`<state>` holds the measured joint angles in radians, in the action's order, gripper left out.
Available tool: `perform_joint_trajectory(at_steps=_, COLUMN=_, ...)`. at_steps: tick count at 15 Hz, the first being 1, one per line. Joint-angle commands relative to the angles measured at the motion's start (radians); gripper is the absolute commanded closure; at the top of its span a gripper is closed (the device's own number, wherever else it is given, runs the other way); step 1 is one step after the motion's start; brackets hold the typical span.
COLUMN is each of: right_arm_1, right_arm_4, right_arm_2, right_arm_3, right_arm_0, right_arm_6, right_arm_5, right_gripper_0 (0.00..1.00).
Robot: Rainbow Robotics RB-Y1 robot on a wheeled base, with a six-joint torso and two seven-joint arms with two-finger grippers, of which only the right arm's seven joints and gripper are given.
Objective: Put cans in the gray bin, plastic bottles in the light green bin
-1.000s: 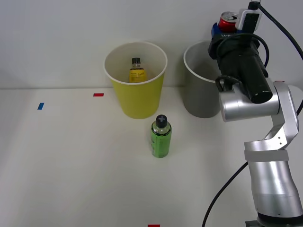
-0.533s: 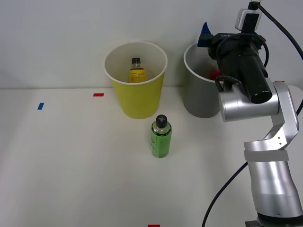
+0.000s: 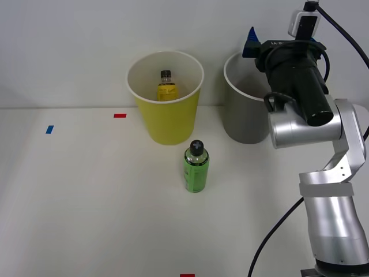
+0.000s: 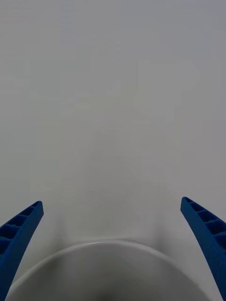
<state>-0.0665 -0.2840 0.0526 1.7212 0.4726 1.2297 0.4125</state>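
Note:
My right gripper point(image 3: 270, 39) hovers over the back rim of the gray bin point(image 3: 245, 118), open, with nothing between its blue fingers point(image 4: 19, 230). In the right wrist view the gray bin's white rim point(image 4: 101, 245) curves just below the spread fingers. The can is hidden from view. The light green bin point(image 3: 167, 124) stands left of the gray one and holds a yellow-labelled bottle point(image 3: 166, 87). A green-labelled bottle point(image 3: 196, 167) with a dark cap stands upright on the table in front of the two bins.
Small tape marks lie on the white table: a red one point(image 3: 120, 115) and a blue one point(image 3: 49, 129) at the left, another red one point(image 3: 187, 276) at the front edge. A white wall rises right behind the bins.
A second ago the gripper held the red can above the gray bin. It opened, the can dropped inside and showed there briefly, and now it is hidden.

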Motion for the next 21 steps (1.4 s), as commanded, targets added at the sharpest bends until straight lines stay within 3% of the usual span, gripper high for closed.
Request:
perform_joint_trajectory(at_steps=1, right_arm_1=-0.030, right_arm_4=0.009, right_arm_2=-0.007, right_arm_3=0.040, right_arm_0=-0.020, right_arm_6=-0.006, right_arm_5=-0.003, right_gripper_0=0.00)
perform_joint_trajectory(at_steps=6, right_arm_1=-0.104, right_arm_4=0.109, right_arm_2=-0.019, right_arm_3=0.367, right_arm_0=-0.290, right_arm_6=-0.015, right_arm_5=0.006, right_gripper_0=0.00)
perform_joint_trajectory(at_steps=8, right_arm_1=-0.128, right_arm_4=0.042, right_arm_2=-0.039, right_arm_3=0.523, right_arm_0=-0.423, right_arm_6=-0.018, right_arm_5=0.094, right_gripper_0=0.00)
perform_joint_trajectory(at_steps=9, right_arm_1=-0.142, right_arm_4=-0.043, right_arm_2=-0.066, right_arm_3=0.607, right_arm_0=-0.497, right_arm_6=-0.024, right_arm_5=0.143, right_gripper_0=0.00)
perform_joint_trajectory(at_steps=11, right_arm_1=-0.174, right_arm_4=-0.139, right_arm_2=-0.117, right_arm_3=0.695, right_arm_0=-0.617, right_arm_6=-0.079, right_arm_5=0.164, right_gripper_0=0.00)
perform_joint_trajectory(at_steps=15, right_arm_1=-0.213, right_arm_4=-0.331, right_arm_2=-0.175, right_arm_3=0.744, right_arm_0=-0.836, right_arm_6=-0.285, right_arm_5=0.080, right_gripper_0=0.00)
perform_joint_trajectory(at_steps=18, right_arm_1=-0.213, right_arm_4=-0.460, right_arm_2=-0.178, right_arm_3=0.744, right_arm_0=-0.985, right_arm_6=-0.392, right_arm_5=-0.027, right_gripper_0=0.00)
perform_joint_trajectory(at_steps=21, right_arm_1=-0.211, right_arm_4=-0.463, right_arm_2=-0.178, right_arm_3=0.744, right_arm_0=-1.105, right_arm_6=-0.466, right_arm_5=-0.092, right_gripper_0=0.00)
